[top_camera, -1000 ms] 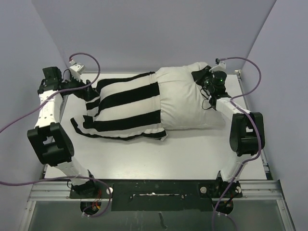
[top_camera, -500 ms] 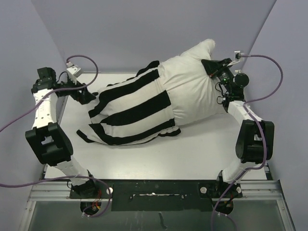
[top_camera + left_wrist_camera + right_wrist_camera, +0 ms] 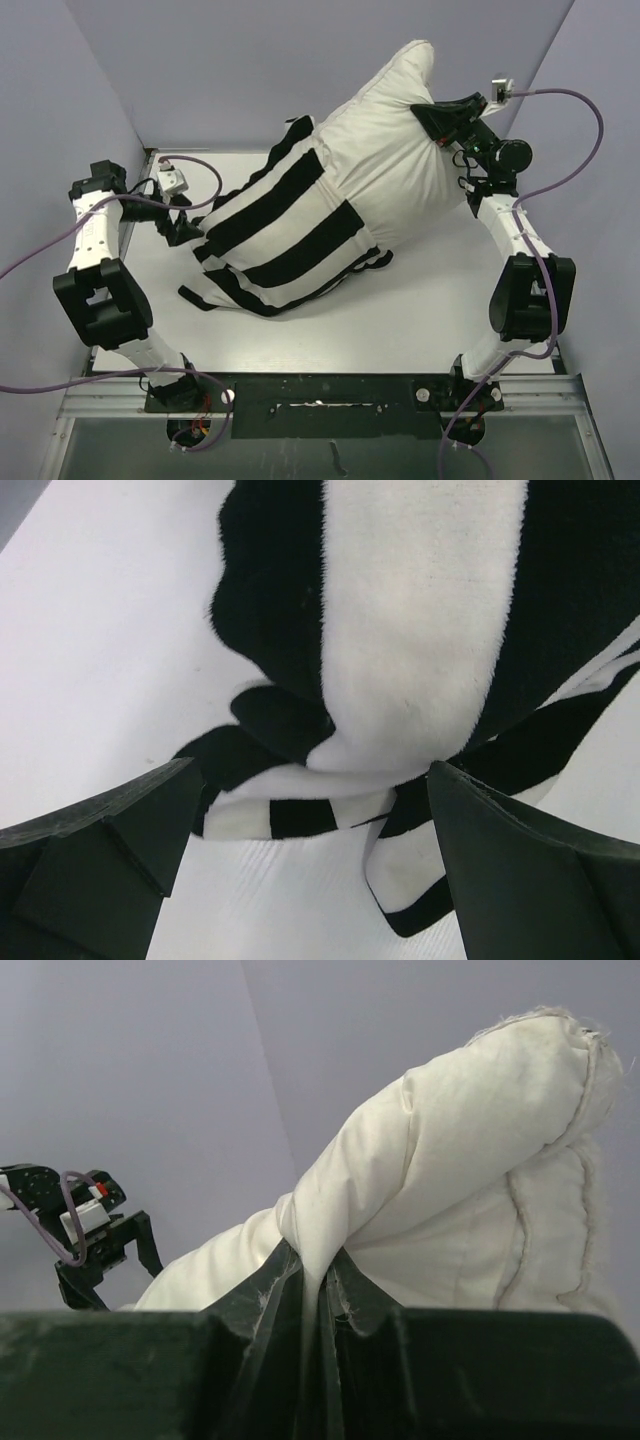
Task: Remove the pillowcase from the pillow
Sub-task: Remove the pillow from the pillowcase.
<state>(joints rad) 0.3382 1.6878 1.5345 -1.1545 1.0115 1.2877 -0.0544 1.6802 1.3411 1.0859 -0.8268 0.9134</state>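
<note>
The white pillow (image 3: 385, 160) is lifted at its far right end and tilts up, its lower left half still inside the black and white striped pillowcase (image 3: 275, 240), which rests on the table. My right gripper (image 3: 440, 118) is shut on a pinch of the pillow's fabric (image 3: 330, 1230). My left gripper (image 3: 185, 222) is open at the pillowcase's left end, just off it. In the left wrist view its fingers (image 3: 100, 850) stand wide apart with the pillowcase's bunched edge (image 3: 400, 680) ahead of them and nothing between them.
The white table (image 3: 420, 310) is boxed in by purple-grey walls (image 3: 260, 70) at the back and both sides. Purple cables loop from both arms. A metal rail (image 3: 320, 395) runs along the near edge.
My right gripper has raised the pillow's right end high and back. The striped pillowcase end has slid right and nearer. My left gripper has come nearer to the pillowcase's edge.
</note>
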